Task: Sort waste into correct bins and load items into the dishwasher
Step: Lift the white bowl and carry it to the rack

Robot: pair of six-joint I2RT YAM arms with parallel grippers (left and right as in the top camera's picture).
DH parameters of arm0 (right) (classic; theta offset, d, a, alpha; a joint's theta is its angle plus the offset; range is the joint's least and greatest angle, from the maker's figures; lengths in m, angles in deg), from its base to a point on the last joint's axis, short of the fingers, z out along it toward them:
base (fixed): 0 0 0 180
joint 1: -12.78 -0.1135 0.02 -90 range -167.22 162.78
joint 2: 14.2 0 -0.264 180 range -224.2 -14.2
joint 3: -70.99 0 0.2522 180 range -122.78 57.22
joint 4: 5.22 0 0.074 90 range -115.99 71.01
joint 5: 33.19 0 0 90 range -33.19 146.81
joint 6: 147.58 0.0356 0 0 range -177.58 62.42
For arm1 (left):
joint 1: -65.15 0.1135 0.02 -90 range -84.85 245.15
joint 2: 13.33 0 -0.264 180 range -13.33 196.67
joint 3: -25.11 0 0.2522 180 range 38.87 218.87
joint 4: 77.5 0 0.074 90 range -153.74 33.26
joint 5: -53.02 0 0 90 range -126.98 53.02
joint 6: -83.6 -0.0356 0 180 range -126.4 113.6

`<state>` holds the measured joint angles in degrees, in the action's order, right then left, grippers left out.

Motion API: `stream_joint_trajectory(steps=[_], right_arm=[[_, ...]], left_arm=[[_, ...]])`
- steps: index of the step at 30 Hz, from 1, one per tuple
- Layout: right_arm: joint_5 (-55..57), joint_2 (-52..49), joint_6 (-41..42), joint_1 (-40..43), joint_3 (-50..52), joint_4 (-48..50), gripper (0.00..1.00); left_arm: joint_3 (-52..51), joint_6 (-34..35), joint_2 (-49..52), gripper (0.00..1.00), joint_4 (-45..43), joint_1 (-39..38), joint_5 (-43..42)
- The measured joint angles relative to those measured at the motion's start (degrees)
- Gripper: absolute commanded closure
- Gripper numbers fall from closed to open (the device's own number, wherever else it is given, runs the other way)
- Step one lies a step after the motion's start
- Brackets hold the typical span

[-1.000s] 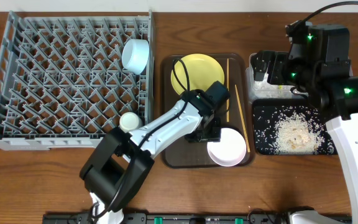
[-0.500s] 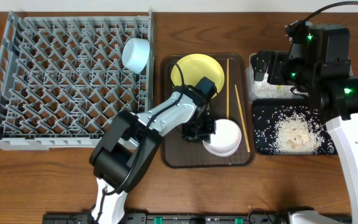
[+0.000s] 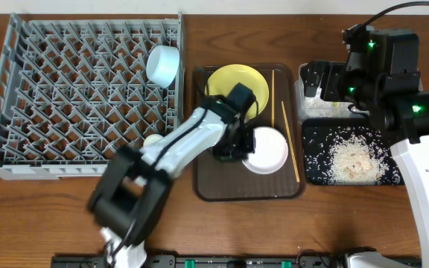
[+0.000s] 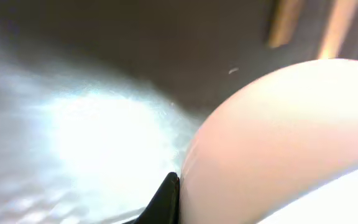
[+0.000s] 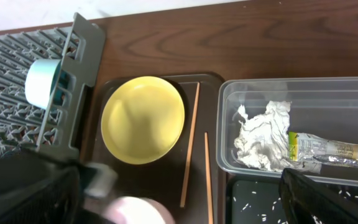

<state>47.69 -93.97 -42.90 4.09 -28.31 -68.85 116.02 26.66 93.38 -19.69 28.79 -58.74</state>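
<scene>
- The white bowl (image 3: 268, 149) has slid up the brown tray (image 3: 226, 186) and is now nearer the yellow plate (image 3: 226, 80). The left arm has swung along with it.
- The left gripper (image 3: 237, 147) has closed up tight and pinches the left edge of the white bowl. Close up, one dark finger (image 4: 165, 198) presses on the bowl's wall.
- The big grey rack (image 3: 6, 141) sits on the left of the table. The light blue bowl (image 3: 162, 65) is in it, tipped on its side near the back right edge. The white cup (image 3: 151, 140) peeks out at the rack's front right, partly under the left arm.
- The brown tray sits in the middle, just beside the rack. The yellow plate is at its back and the white bowl is in front of the plate.
- The right gripper (image 3: 325, 83) hangs over the clear box (image 5: 303, 85). Its jaws are wide apart and hold nothing.
- The black tray (image 3: 311, 177) lies just in front of the clear box.
- The two chopsticks (image 5: 190, 146) lie on the right side of the brown tray and point front to back.
- The tissue (image 5: 261, 135) and the wrapper (image 5: 328, 149) lie side by side in the clear box.
- The rice (image 3: 352, 160) is in the black tray, with one heap and loose grains around it.
</scene>
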Motion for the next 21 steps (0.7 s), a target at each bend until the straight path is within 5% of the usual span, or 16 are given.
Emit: stream_joint_trajectory(steps=[8,16,21], right_arm=[[0.0,0.0,0.0,0.0,0.0,0.0,0.01],[0.0,0.0,0.0,0.0,0.0,0.0,0.01],[0.0,0.0,0.0,0.0,0.0,0.0,0.01]], left_arm=[[0.0,-5.3,-18.5,0.93,6.8,0.3,39.2],[-0.9,-5.0,-17.6,0.93,9.2,3.4,83.3],[-2.6,-3.9,-13.5,0.93,6.6,7.5,99.9]])
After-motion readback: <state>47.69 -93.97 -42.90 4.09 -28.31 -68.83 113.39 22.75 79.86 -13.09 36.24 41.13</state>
